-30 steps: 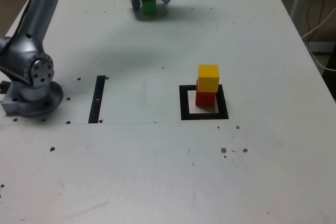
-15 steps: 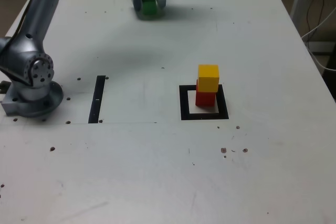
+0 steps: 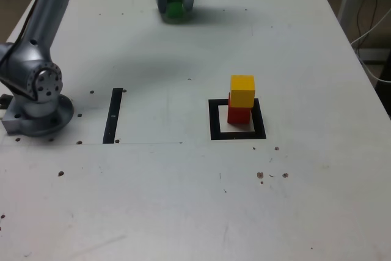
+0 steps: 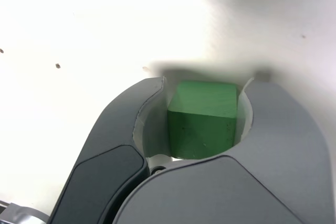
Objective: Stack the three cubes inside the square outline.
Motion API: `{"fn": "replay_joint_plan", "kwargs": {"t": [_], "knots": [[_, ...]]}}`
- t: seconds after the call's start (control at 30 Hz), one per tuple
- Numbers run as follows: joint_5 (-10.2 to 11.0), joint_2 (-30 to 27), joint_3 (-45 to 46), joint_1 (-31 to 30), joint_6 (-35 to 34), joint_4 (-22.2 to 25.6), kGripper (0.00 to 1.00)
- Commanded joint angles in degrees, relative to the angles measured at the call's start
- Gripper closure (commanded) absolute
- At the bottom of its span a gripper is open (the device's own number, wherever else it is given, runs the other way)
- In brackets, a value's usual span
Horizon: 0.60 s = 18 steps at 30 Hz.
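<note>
One green cube (image 3: 175, 8), on the desk (image 3: 183, 200) well beyond the square outline (image 3: 237, 133) holding yellow cube (image 3: 242, 90) atop red cube (image 3: 239, 114): end effector (image 3: 174, 9), open a moment ago, now clamped on it, ready for lifting.

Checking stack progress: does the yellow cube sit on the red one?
Yes, the yellow cube rests atop the red cube inside the square outline.
</note>
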Motion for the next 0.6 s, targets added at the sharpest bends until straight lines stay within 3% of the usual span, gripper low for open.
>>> {"fn": "replay_joint_plan", "kwargs": {"t": [0.0, 0.27, 0.57], "knots": [[-0.1, -2.2, 0.0, -1.1, 0.0, 0.8, 0.78], [-0.1, -8.6, 2.7, -8.0, -2.1, 3.0, 0.79], [-0.6, -17.1, 4.9, -21.1, -8.3, 7.7, 0.79]]}}
